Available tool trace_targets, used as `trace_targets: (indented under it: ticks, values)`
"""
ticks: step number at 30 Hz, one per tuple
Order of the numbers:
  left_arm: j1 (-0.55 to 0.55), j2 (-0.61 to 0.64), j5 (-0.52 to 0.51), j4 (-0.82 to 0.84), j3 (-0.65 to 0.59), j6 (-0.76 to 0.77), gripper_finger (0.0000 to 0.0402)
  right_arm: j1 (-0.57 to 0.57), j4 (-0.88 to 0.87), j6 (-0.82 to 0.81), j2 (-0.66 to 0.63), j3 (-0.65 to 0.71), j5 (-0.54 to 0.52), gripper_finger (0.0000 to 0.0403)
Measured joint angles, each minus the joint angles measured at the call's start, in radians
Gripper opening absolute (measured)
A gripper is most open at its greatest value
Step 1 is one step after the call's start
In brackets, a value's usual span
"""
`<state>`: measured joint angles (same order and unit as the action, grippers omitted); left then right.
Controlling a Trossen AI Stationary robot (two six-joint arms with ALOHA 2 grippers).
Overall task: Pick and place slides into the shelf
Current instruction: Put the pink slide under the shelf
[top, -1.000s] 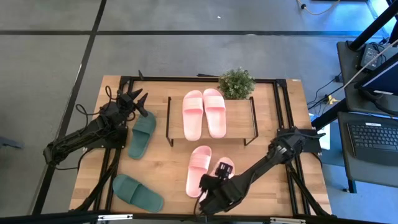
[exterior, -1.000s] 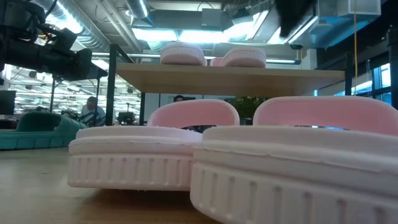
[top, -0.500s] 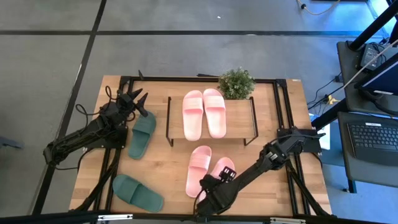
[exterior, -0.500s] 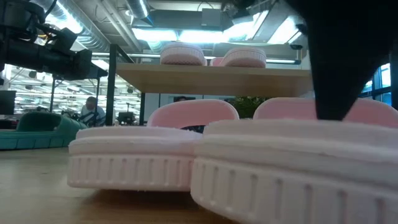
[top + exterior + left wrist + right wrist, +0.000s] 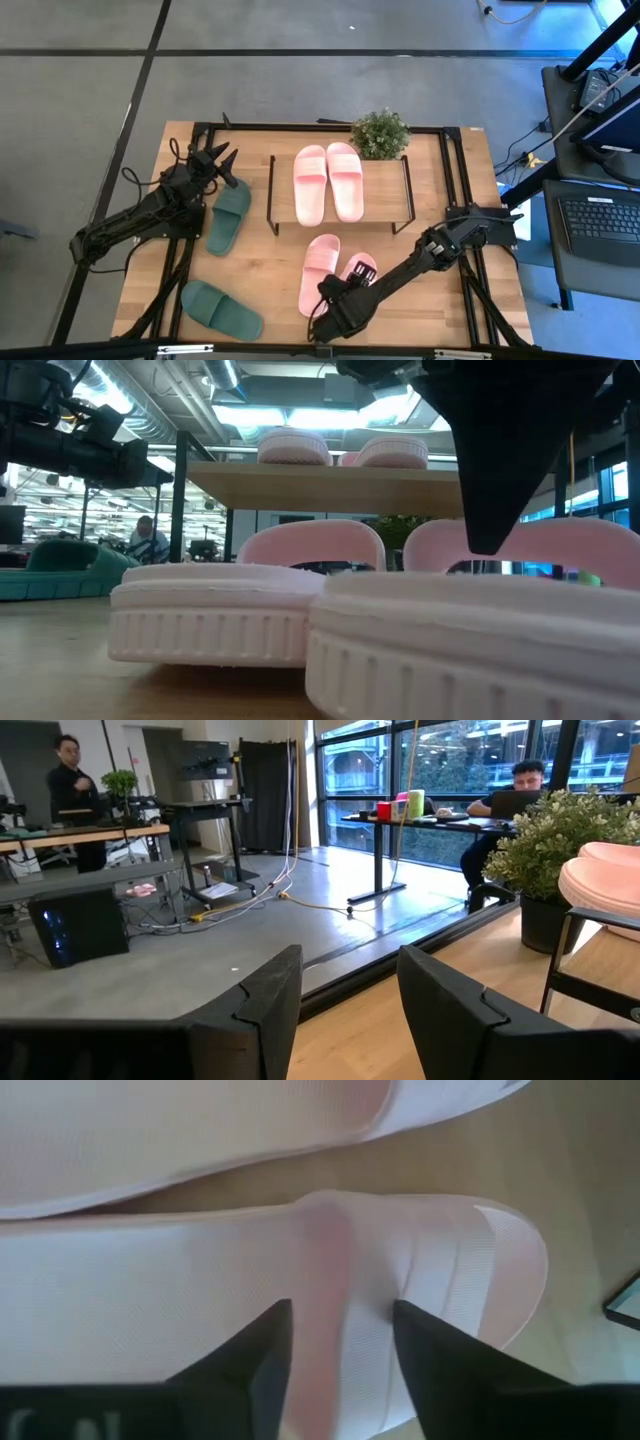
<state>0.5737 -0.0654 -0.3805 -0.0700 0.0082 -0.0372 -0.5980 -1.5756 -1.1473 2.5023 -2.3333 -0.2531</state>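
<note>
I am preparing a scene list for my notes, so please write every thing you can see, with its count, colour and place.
pink slides on the shelf: two, light pink, side by side on the top board
pink slides on the table: two, light pink, in front of the shelf
green slides: two, dark green, table's left side, one near the front edge
plant: one, green, table's back edge
table: one, light wood, black frame
left gripper: jaws open, raised above table's left rear
right gripper: jaws around strap of right-hand pink slide
</note>
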Motion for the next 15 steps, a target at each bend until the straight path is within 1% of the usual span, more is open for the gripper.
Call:
trace_targets:
  ticks: [7,12,13,15]
  values:
    - [0.0,0.0,0.0,0.0,0.0,0.0,0.0159,0.0,0.002,-0.001,0.0,0.0,0.005,0.0097]
    - [0.0,0.0,0.0,0.001,0.0,0.0,0.0159,-0.002,0.006,0.008,0.0,-0.001,0.008,0.0021]
    - [0.0,0.0,0.0,0.001,0.0,0.0,0.0159,-0.004,0.006,0.021,0.0,-0.001,0.008,0.0013]
    - [0.0,0.0,0.0,0.001,0.0,0.0,0.0159,-0.008,0.006,0.028,0.0,-0.001,0.008,0.0012]
